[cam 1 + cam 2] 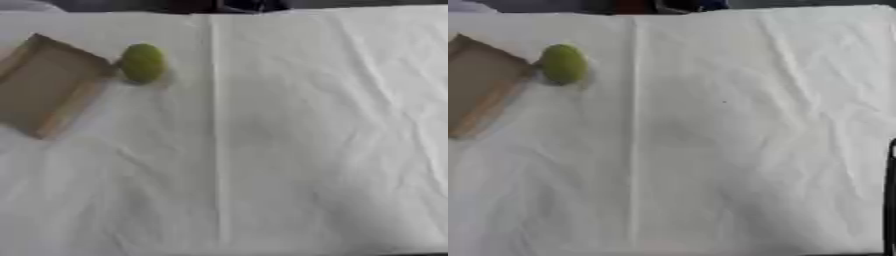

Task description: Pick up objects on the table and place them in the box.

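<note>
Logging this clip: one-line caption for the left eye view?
A green round fruit lies on the white-covered table just outside the cardboard box; no hand in view.

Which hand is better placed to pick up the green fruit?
Probably left: the green fruit and box both lie far left on the table, on that arm's side. Neither hand is clearly visible.
</note>
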You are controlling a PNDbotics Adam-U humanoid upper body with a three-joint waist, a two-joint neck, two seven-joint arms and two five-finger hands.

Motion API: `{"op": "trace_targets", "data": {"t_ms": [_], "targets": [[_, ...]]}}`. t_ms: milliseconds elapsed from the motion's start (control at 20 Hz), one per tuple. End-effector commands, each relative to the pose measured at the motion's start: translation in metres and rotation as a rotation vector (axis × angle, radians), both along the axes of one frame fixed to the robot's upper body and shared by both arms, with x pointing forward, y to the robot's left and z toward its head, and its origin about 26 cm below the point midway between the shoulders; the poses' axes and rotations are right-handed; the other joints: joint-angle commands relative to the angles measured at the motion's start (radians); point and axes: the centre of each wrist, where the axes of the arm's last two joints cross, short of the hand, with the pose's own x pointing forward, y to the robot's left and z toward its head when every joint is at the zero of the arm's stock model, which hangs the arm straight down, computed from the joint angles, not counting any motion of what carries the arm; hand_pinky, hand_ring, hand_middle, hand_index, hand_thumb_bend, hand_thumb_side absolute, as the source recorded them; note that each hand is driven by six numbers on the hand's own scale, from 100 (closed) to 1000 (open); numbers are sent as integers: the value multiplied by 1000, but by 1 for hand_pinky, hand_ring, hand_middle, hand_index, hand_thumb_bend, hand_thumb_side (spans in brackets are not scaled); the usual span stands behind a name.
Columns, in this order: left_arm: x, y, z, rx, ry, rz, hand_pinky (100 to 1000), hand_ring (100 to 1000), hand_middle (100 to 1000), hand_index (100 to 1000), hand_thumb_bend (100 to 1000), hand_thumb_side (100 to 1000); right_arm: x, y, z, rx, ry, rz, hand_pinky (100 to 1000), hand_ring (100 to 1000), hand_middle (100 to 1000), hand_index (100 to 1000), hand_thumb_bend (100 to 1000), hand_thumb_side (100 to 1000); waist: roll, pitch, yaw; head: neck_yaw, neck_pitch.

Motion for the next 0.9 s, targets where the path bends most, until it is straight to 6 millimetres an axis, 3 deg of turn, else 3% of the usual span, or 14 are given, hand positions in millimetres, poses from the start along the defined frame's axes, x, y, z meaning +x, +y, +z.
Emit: {"op": "trace_targets", "data": {"t_ms": [50, 550, 900], "targets": [[6, 3, 9, 80, 21, 29, 571, 676, 676, 810, 102, 100, -2, 0, 6, -19, -20, -2, 726, 723, 611, 741, 100, 438, 1, -24, -2, 5, -2], [30, 15, -5, 205, 134, 143, 594, 697, 701, 835, 126, 100, -2, 0, 5, -18, -16, 2, 726, 724, 611, 741, 100, 438, 1, -28, -3, 11, 6], [46, 7, -16, 359, 282, 195, 617, 716, 722, 843, 119, 100, -2, 1, 5, -14, -18, 5, 726, 723, 611, 741, 100, 438, -4, -25, -3, 17, -4]]}}
